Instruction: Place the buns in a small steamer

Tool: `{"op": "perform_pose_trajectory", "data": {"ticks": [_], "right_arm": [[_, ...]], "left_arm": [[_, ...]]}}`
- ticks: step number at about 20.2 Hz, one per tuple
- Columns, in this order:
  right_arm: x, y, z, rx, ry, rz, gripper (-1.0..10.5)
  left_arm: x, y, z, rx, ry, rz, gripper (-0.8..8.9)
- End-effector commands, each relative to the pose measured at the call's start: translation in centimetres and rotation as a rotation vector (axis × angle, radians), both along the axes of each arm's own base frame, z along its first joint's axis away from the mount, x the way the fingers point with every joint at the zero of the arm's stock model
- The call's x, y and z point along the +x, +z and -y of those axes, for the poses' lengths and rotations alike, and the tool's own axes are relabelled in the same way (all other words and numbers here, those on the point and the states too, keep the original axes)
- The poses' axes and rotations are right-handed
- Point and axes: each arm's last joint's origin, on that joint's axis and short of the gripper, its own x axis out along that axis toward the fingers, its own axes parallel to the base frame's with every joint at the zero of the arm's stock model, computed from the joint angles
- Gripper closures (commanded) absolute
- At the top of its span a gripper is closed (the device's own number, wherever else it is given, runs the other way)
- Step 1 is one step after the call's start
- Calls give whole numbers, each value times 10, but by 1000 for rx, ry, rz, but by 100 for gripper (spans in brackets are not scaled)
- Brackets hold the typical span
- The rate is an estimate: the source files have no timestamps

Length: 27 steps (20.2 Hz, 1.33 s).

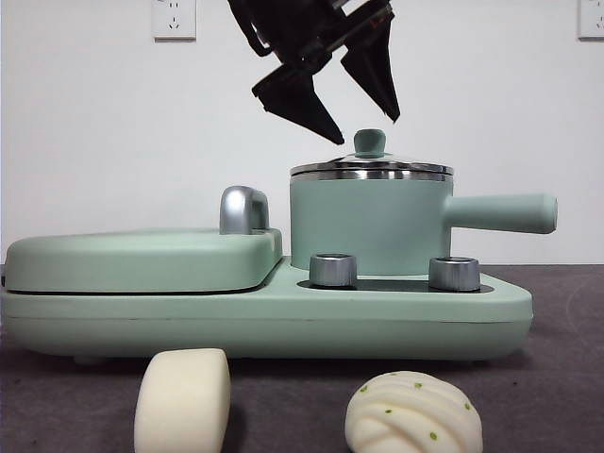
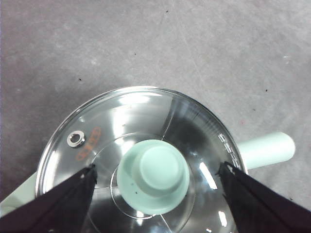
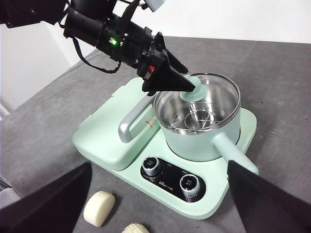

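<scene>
Front view: lid still on, buns waiting on the mat

Front view shows the left gripper (image 1: 354,118) hanging just above the glass lid (image 1: 371,169) of the small steamer (image 1: 366,226), its jaws spread wide and holding nothing. From the left wrist view the two black jaws stand either side of the green knob (image 2: 154,173), apart from it. The right gripper (image 3: 155,194) waits well back from the appliance, jaws also parted and empty.

Handling, as a judgement: the knob is the only sensible hold on the lid. It is small, smooth and probably a little slippery, so the jaws should close squarely across it. The glass is stiff and breakable and its steel rim adds weight, so a straight lift and a gentle set-down seem wise.

Both buns lie on the table in front of the appliance, near the camera: the smooth cream roll (image 1: 182,400) standing on end, and the pleated bun (image 1: 413,413) with green specks just beside it, apart from each other. They look soft and light; a hard squeeze would likely dent them, so a light grip across the middle suits.

Under everything is a dark grey mat (image 1: 566,377) that looks matte and grippy. Behind is a plain white wall (image 1: 94,123) with sockets (image 1: 174,18). The griddle plate (image 1: 142,260) sits closed beside the pot
</scene>
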Motion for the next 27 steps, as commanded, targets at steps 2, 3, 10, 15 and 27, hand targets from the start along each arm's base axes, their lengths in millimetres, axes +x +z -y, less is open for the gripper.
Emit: {"op": "perform_pose_trajectory", "data": {"ticks": [2, 3, 10, 15, 27], "right_arm": [[-1, 5, 0, 6, 2, 19, 502], [-1, 5, 0, 8, 1, 17, 502], [-1, 5, 0, 15, -3, 10, 502], [-1, 5, 0, 16, -3, 10, 502], [-1, 5, 0, 16, -4, 9, 502]], "left_arm": [[7, -10, 11, 13, -23, 10, 418], [8, -11, 12, 14, -25, 12, 437], [8, -13, 13, 37, -52, 34, 640], [8, -15, 14, 42, -59, 35, 734], [6, 42, 9, -29, -33, 92, 801]]}}
